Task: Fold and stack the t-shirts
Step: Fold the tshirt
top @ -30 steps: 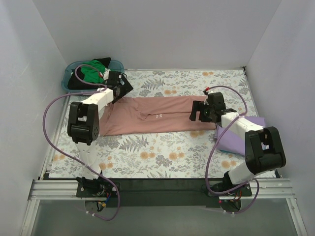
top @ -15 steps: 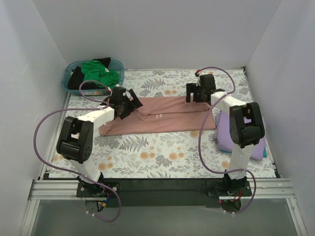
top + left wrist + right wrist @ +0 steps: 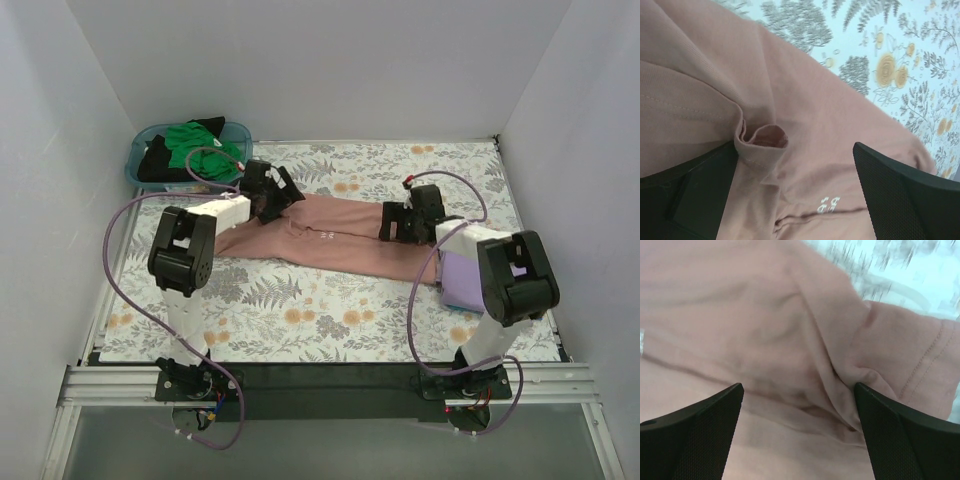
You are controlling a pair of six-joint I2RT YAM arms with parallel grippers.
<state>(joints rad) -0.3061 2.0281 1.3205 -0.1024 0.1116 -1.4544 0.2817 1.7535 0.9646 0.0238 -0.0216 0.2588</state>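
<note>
Top external view showed the dusty pink t-shirt [image 3: 335,242] lying as a long, narrow band across the middle of the floral cloth [image 3: 300,305] that covered the surface. The band ran from the left claw [image 3: 277,190] at its far-left end down to the right, where it ended just beside the lavender t-shirt [image 3: 460,282]. That lavender one lay folded near the right edge, partly hidden by the right arm. Small white text [image 3: 323,237] showed near the middle of the pink band. The right claw [image 3: 396,222] hung low over the right part of the pink shirt. In the far-left corner stood the teal basket [image 3: 134,160], with a green t-shirt [image 3: 198,146] and a black t-shirt [image 3: 156,166] heaped in it.

Left wrist view had the left claw [image 3: 795,167] spread wide, its dark fingers [image 3: 695,200] low on either side of pink cloth and pinching nothing. A small puckered fold [image 3: 762,140] rose right against the inner edge of one finger, and the white text [image 3: 828,202] sat between the two.

Right wrist view showed the right claw [image 3: 797,407] equally wide, its fingers [image 3: 905,440] framing rumpled pink cloth with a stitched hem [image 3: 925,365] off to the right. It held nothing either; whether the tips pressed the cloth could not be told.
</note>
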